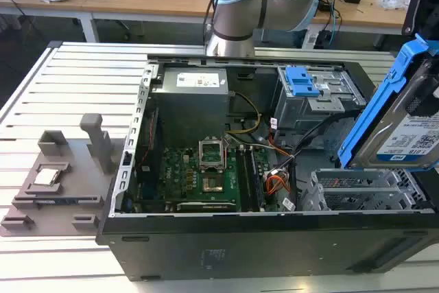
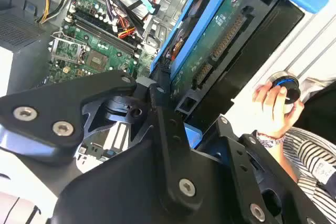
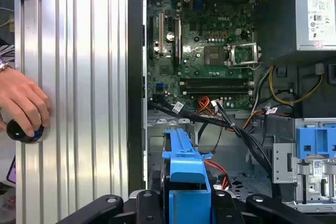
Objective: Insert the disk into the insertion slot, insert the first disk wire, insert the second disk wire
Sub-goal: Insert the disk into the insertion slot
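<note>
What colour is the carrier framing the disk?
Bright blue carrier around the silver disk; it shows best in the exterior view.

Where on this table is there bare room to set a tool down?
The ribbed aluminium table is bare between the grey plastic fixture and its far edge. Crowded: inside the open black computer case, where orange and black wires run beside the perforated silver drive cage.

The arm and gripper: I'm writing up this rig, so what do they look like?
The arm is a silver tube with rounded grey joints capped in pale blue. The gripper is matte black, built from flat linkage bars pinned with silver screws.
</note>
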### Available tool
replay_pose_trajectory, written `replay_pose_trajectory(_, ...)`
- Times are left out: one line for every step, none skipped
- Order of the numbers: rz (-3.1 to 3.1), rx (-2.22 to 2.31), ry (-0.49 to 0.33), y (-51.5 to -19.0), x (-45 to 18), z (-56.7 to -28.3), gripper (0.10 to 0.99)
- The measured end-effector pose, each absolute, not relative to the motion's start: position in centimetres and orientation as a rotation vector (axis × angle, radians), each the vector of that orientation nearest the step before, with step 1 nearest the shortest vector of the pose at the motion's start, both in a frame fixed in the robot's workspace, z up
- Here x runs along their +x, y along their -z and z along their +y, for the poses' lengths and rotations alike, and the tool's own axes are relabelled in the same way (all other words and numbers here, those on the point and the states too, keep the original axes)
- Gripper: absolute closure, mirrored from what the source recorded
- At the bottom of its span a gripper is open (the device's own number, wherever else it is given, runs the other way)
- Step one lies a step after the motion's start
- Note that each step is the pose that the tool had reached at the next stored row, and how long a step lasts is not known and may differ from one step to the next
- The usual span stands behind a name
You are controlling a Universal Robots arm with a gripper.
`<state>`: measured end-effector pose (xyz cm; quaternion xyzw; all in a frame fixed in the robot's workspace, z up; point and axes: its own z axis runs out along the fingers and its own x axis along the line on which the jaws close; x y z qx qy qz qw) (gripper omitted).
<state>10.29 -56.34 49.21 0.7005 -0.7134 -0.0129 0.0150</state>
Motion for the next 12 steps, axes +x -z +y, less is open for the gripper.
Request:
replay_pose_trajectory(-2.220,2.180,0.040,-49.0,10.3,-56.3,0.722)
replay_pose_trajectory(-2.220,2.180,0.040,-48.7,10.3,-56.3,0.722)
replay_pose_trajectory(-2.220,2.180,0.040,-48.7,10.3,-56.3,0.722)
replay_pose_trajectory(-2.220,2.180,0.040,-48.6,10.3,-56.3,0.722)
replay_pose_trajectory(-2.220,2.180,0.040,-48.5,10.3,-56.3,0.722)
replay_pose_trajectory(-2.220,2.180,0.040,-48.4,10.3,-56.3,0.722)
replay_pose_trajectory(-2.220,2.180,0.040,-48.3,10.2,-56.3,0.722)
replay_pose_trajectory(-2.220,2.180,0.040,-48.1,10.2,-56.3,0.722)
replay_pose_trajectory(-2.220,2.180,0.040,-48.0,10.2,-56.3,0.722)
replay_pose_trajectory(-2.220,2.180,0.040,-47.8,10.2,-56.3,0.722)
replay_pose_trajectory(-2.220,2.180,0.040,-47.7,10.2,-56.3,0.722)
replay_pose_trajectory(-2.220,2.180,0.040,-47.6,10.2,-56.3,0.722)
